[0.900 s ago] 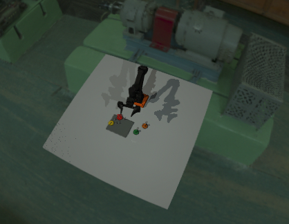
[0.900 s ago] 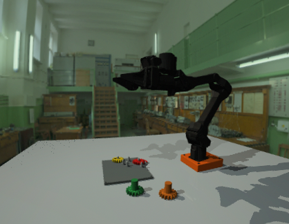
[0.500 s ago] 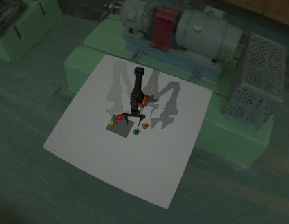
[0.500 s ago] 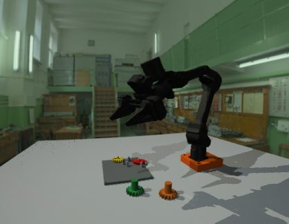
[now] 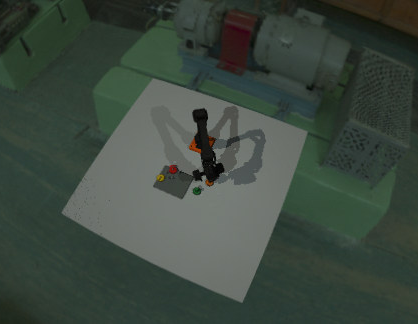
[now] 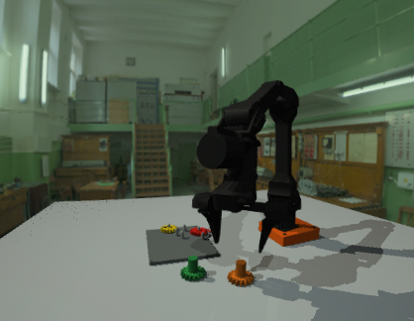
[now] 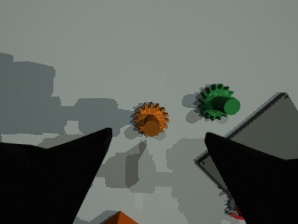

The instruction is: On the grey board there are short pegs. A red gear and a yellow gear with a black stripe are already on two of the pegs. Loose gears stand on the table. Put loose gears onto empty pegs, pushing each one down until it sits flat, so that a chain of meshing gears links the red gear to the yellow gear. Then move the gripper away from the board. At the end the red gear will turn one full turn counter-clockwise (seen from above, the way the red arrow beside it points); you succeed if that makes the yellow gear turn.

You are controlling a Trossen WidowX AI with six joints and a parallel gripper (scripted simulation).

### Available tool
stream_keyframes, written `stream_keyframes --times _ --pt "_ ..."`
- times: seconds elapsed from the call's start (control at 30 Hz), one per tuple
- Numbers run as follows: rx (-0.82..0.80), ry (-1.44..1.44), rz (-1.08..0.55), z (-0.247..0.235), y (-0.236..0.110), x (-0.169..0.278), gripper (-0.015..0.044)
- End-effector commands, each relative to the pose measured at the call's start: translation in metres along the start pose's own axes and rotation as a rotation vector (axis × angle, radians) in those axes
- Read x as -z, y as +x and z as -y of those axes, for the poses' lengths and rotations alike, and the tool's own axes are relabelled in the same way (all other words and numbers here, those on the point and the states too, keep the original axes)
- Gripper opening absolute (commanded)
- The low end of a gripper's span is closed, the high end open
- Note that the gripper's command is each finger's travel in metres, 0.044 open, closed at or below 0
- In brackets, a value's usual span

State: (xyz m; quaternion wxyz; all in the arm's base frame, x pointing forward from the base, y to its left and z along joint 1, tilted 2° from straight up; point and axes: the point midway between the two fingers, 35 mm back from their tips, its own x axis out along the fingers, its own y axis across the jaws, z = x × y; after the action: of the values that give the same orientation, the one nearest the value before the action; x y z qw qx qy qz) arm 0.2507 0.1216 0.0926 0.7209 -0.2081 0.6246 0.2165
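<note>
The grey board (image 5: 179,191) (image 6: 163,250) (image 7: 272,125) lies on the table with short pegs. The red gear (image 5: 173,169) (image 6: 197,231) and the yellow gear (image 5: 160,178) (image 6: 168,229) sit on pegs near its far edge; the yellow gear's stripe is too small to tell. A green gear (image 5: 197,191) (image 6: 193,271) (image 7: 216,95) and an orange gear (image 5: 209,183) (image 6: 240,277) (image 7: 151,120) stand upright on the table beside the board, each with a round knob. My gripper (image 6: 239,248) (image 7: 158,134) is open and empty, above the table. In the wrist view the orange gear shows between and beyond the fingertips.
The arm's orange base (image 5: 195,145) (image 6: 296,235) stands on the white table (image 5: 233,240) (image 6: 92,282) behind the gears. Shadows of the arm fall across the table. The green gear is between the orange gear and the board.
</note>
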Motion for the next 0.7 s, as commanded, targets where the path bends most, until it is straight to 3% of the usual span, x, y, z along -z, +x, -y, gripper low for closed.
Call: stream_keyframes --times 0.0,0.67 --pt "-0.008 -0.031 -0.080 -0.006 0.004 0.007 0.0440" --pt "-0.008 -0.031 -0.080 -0.006 0.028 0.006 0.0440"
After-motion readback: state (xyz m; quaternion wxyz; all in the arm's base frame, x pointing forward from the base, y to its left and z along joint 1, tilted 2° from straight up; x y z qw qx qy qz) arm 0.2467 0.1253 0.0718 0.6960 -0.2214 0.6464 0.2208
